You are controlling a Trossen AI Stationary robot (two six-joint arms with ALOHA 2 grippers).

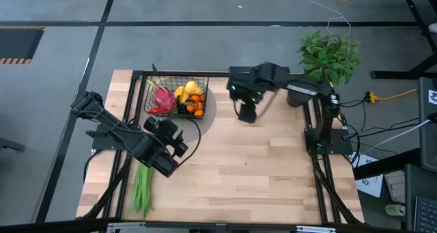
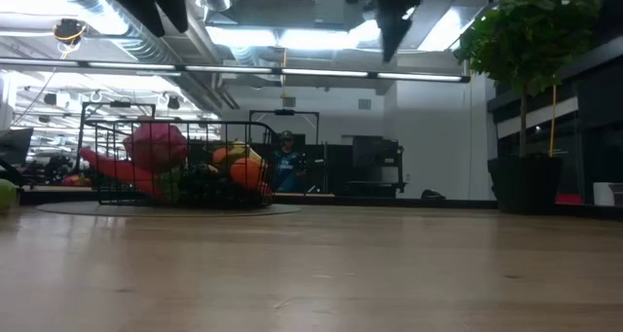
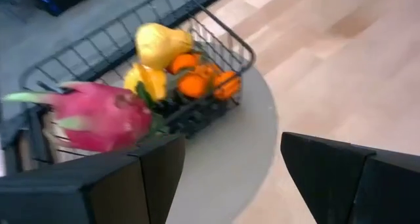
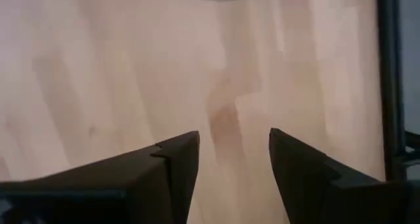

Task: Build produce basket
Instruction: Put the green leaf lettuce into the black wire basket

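Basket (image 1: 176, 96) sits on a round grey mat (image 1: 207, 110) at abt 11 o'clock on the wooden table (image 1: 259, 171), up near the far edge. It's already loaded w/ produce: pink dragon fruit (image 1: 162, 96) on the 9 o'clock side, yellow pear (image 1: 194, 87) up top at abt 1 o'clock, yellow pepper (image 1: 182, 94) btw those two, oranges (image 1: 196, 107) in the 4 o'clock corner. Left wrist view shows the same pile, dragon fruit closest to that cam, pear at the far end. Something dark is in there under the fruit too, can't tell what.

Long green beans (image 1: 141, 187) are not in the basket, they lie on the table at abt 8 o'clock, near the front left edge.

Left gripper (image 1: 179, 143) hangs over the table just at 6 o'clock of the basket, pointed at it, jaws wide and empty. Right gripper (image 1: 246, 113) is just beside the mat's 3 o'clock edge, over bare wood, jaws partway apart w/ nothing btw them.

Leafy potted plant (image 1: 330, 55) at the far right corner, abt 1 o'clock.
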